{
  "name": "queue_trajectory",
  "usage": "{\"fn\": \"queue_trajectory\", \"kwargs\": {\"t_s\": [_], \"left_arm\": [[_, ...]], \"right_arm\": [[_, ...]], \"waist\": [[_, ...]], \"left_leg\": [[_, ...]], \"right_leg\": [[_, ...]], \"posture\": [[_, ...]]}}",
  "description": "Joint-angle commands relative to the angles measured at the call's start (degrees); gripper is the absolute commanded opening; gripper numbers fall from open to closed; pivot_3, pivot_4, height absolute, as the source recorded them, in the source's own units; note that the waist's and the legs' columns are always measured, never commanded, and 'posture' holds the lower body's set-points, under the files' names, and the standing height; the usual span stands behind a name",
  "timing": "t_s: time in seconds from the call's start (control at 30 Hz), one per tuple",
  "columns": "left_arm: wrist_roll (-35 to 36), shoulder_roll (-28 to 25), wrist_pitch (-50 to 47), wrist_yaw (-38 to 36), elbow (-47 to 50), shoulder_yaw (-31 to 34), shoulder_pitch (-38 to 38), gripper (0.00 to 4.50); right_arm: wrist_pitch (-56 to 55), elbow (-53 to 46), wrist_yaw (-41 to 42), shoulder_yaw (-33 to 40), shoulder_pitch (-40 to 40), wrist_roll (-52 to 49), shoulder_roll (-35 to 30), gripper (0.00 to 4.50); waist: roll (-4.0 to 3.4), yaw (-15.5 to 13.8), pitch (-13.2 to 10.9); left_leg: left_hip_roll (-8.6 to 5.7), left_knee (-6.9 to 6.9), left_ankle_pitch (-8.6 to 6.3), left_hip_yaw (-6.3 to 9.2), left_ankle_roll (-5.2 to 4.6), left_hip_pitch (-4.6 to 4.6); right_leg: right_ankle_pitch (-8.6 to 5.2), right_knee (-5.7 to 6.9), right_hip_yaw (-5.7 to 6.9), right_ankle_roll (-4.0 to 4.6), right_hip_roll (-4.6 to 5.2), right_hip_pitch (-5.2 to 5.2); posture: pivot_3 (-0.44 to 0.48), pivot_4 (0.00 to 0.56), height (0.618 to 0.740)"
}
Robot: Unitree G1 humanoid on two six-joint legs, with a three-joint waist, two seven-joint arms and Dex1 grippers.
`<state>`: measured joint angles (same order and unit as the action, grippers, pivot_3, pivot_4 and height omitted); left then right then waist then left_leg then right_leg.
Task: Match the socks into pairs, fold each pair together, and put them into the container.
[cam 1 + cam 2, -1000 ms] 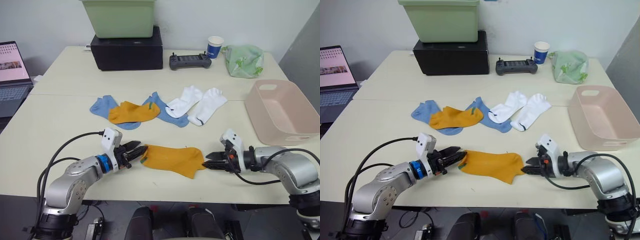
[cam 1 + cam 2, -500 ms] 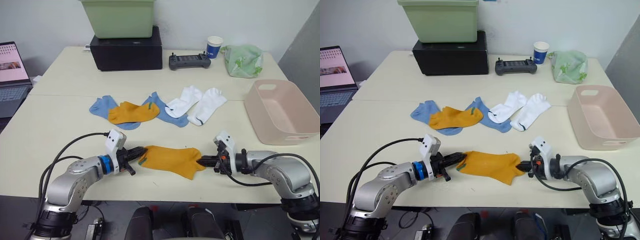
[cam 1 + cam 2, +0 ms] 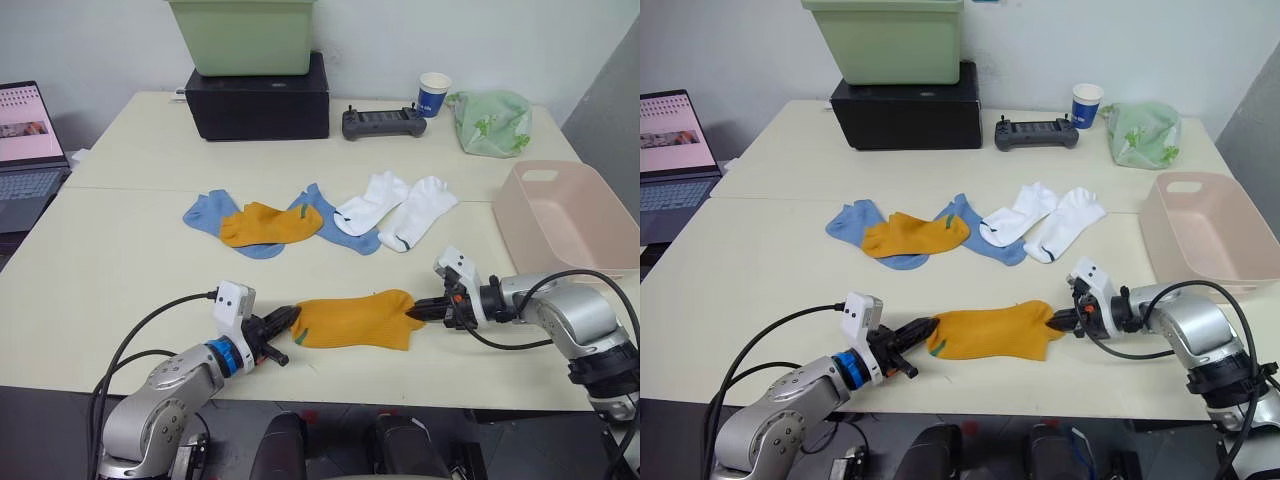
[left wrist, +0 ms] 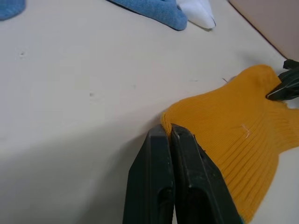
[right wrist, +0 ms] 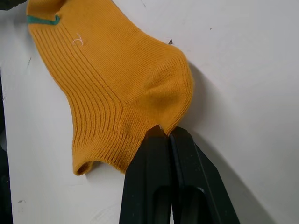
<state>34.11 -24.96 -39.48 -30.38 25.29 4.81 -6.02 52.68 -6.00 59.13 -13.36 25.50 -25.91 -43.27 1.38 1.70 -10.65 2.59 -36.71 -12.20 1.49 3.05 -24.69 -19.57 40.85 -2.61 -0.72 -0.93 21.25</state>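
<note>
Cream table [image 3: 120, 250] — socks and clutter

Near edge: a mustard sock [image 3: 352, 320]. Mid-table: the other socks [image 3: 320, 215] in a row, a pink basin [image 3: 565, 215] — behind, black box [image 3: 258, 95], controller [image 3: 383, 122], cup [image 3: 432, 94], green bag [image 3: 492, 122].

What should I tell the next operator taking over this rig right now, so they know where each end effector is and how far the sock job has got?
Left end effector: shut on one end of the near orange sock.
Right end effector: shut on that sock's other end; the sock lies stretched flat between the two at the table's front edge.
Other socks: the second orange sock lies over the two blue socks, with the two white socks beside them, mid-table.
Pink container: on the robot's right, nothing in it.
Done: no pair matched, folded or binned.
Left: pair the orange socks, fold them, put them in the container, then blue and white.
</note>
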Motion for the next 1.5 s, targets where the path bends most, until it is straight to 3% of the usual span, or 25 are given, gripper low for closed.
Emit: {"fn": "queue_trajectory", "kwargs": {"t_s": [0.03, 0.2, 0.27, 0.4, 0.57, 0.77, 0.93, 1.03, 1.27, 1.5], "left_arm": [[0.0, -1.0, 1.8, -1.2, 1.0, 1.2, 0.4, 0.64], [-0.8, -4.0, 6.7, -4.0, 1.7, 5.5, 0.1, 2.23], [-3.4, -7.6, 13.8, -10.0, 2.2, 6.1, -1.6, 2.86], [-13.8, -17.2, 32.8, -22.5, -1.2, 3.6, -3.9, 2.86], [-20.8, -20.8, 52.7, -31.9, -6.6, -1.6, -1.3, 2.86], [-28.9, -19.7, 65.5, -32.8, -16.3, -8.7, 3.7, 2.86], [-32.2, -19.0, 66.7, -31.0, -20.9, -11.6, 5.8, 2.86], [-35.6, -18.7, 67.9, -29.3, -24.2, -12.9, 8.0, 2.24], [-36.1, -18.2, 68.4, -27.8, -25.6, -14.4, 10.3, 0.04], [-32.1, -18.4, 65.1, -27.9, -23.4, -13.6, 8.7, 0.04]], "right_arm": [[-1.7, -2.0, -0.1, 2.8, -1.0, -0.2, -1.1, 1.31], [-12.5, -8.3, 3.9, 7.2, -6.5, 0.5, -5.3, 3.01], [-22.4, -10.1, 6.2, 8.0, -9.5, 3.1, -6.9, 3.02], [-41.5, -11.3, 9.9, 5.9, -14.0, 9.3, -7.4, 3.02], [-56.5, -6.5, 10.1, 1.2, -14.8, 16.3, -3.8, 3.02], [-62.8, -4.9, 9.6, -2.3, -13.8, 20.9, -2.0, 3.02], [-67.0, -2.3, 7.9, -4.2, -13.2, 25.6, -1.1, 3.02], [-70.2, 0.9, 7.1, -5.5, -11.6, 28.2, 0.0, 2.40], [-72.2, 5.4, 6.1, -5.5, -9.6, 29.0, 1.0, 0.01], [-70.0, 6.2, 6.3, -3.8, -7.9, 25.0, 1.8, 0.01]], "waist": [[0.00, 0.0, 0.0], [0.00, -0.1, 0.0], [0.00, -0.1, 0.0], [-0.03, 0.1, 0.0], [-0.06, 0.0, 0.0], [-0.06, 0.0, 0.0], [-0.06, 0.0, 0.0], [-0.06, 0.0, 0.0], [-0.06, 0.0, 0.0], [-0.06, 0.0, 0.0]], "left_leg": [[0.00, 0.00, 0.00, 0.00, 0.00, 0.00], [-0.02, -0.01, 0.00, 0.01, 0.00, -0.04], [0.00, 0.00, 0.00, 0.00, 0.00, -0.03], [0.01, 0.06, 0.00, -0.06, 0.01, 0.04], [0.02, 0.10, 0.01, -0.16, 0.02, 0.12], [0.02, 0.10, 0.00, -0.17, 0.01, 0.12], [0.04, 0.10, 0.00, -0.15, 0.00, 0.12], [0.02, 0.08, 0.00, -0.16, 0.00, 0.22], [0.04, 0.08, 0.00, -0.17, 0.00, 0.42], [0.05, 0.08, 0.00, -0.14, 0.00, 0.47]], "right_leg": [[0.00, 0.01, 0.00, 0.00, 0.00, 0.00], [0.00, -0.02, 0.05, -0.01, 0.01, 0.01], [0.00, -0.03, 0.05, -0.01, 0.01, 0.02], [-0.01, -0.05, 0.03, 0.00, -0.03, 0.01], [-0.01, -0.07, 0.00, 0.00, 0.00, -0.05], [-0.01, -0.07, 0.03, 0.01, -0.01, -0.04], [-0.01, -0.02, 0.04, 0.01, -0.01, -0.03], [0.00, 0.01, 0.05, 0.01, -0.01, -0.12], [0.00, 0.05, 0.04, 0.01, -0.02, -0.30], [0.00, 0.08, 0.03, 0.02, 0.00, -0.34]], "posture": [[0.000, 0.150, 0.740], [0.000, 0.150, 0.740], [0.000, 0.150, 0.740], [0.000, 0.150, 0.740], [0.000, 0.150, 0.740], [0.000, 0.150, 0.740], [0.000, 0.150, 0.740], [0.000, 0.150, 0.740], [0.000, 0.150, 0.740], [0.000, 0.150, 0.740]]}}
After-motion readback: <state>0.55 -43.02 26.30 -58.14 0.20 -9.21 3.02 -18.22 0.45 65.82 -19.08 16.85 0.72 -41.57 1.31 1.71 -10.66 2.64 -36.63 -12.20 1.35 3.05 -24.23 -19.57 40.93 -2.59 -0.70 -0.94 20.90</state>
